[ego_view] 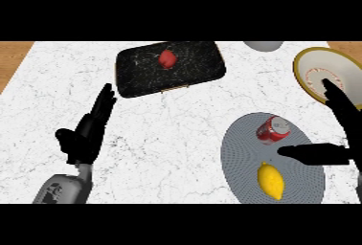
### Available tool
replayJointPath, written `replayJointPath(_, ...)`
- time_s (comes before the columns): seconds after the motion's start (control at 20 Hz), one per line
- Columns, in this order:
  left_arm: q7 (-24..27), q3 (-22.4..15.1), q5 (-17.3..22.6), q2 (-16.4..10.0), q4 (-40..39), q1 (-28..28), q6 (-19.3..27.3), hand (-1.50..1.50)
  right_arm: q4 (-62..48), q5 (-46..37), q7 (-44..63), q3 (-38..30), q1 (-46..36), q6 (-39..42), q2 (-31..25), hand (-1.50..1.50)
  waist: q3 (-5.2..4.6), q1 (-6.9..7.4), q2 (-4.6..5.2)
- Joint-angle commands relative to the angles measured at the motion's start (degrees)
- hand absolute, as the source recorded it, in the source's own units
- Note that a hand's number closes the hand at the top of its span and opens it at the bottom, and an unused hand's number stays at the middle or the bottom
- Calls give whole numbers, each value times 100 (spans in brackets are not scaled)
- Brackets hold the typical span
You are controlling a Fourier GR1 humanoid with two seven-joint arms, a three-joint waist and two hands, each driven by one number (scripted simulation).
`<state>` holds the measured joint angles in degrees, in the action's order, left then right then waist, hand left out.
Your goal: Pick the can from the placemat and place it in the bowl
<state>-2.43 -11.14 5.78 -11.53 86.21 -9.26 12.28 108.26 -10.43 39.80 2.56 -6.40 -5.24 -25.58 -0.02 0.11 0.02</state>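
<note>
From the head view, my left hand (88,130) rests at 9 o'clock on the white counter (176,148). Its fingers are straight and slant toward 1 o'clock, it holds nothing, and its grey forearm comes in from 7 o'clock. My right hand (343,112) comes in at the 3 o'clock edge, spread wide and also empty. Its fingers reach up toward 11 o'clock across the lower part of the bowl (311,62), and its thumb (314,154) sticks out toward 9 o'clock over the placemat (240,153).

The red can (273,130) stands upright on the upper part of the round grey placemat, at 3 o'clock. It is near my thumb's tip, at its 12 o'clock, and not touching it. A lemon (271,180) lies on the same mat at 4 o'clock. The bowl has a yellow rim and a white inside and sits at 2 o'clock. I see nothing in the part my fingers leave uncovered.

A black tray (198,64) at 12 o'clock holds a small red thing (167,59). A pale round object (264,45) is cut off at 1 o'clock. Bare counter lies between my two hands and between the tray and the mat.
</note>
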Motion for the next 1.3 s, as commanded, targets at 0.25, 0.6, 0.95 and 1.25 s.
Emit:
replayJointPath(0.25,-33,331,-113,154,-54,48,-349,0,-338,117,-783,-281,504,606,431,-150,2,-20,-3)
replayJointPath(0.6,26,325,-463,353,167,229,-261,0,185,254,-996,-474,812,725,828,-150,2,-29,-7)
replayJointPath(0.95,-449,401,-461,438,583,274,-504,0,-116,377,-1377,-743,730,816,1175,-150,2,-13,-6)
replayJointPath(1.25,-38,621,-593,598,-11,96,-618,0,-470,484,-1271,-872,434,962,1333,-150,1,-19,-3)
